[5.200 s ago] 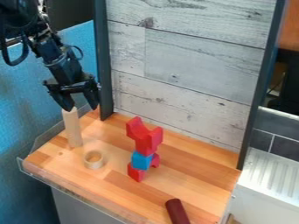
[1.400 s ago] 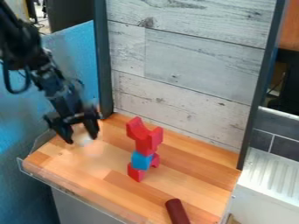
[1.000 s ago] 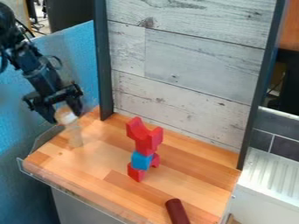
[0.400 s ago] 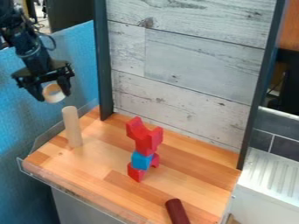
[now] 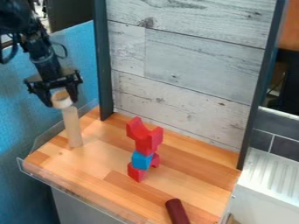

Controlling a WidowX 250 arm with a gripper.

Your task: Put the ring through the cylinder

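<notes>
Black robot jaws grip a pale wooden ring [image 5: 60, 99] from either side, apparently to keep its hole free for the upright pale wooden cylinder [image 5: 73, 129] just below, standing on the striped wooden desk [image 5: 102, 164].

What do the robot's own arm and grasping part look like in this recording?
The arm is black, built of chunky, jointed segments, with a dark cable looping out beside it. It ends in a black pincer with a wide crossbar and two dark fingers that narrow toward their tips.
</notes>
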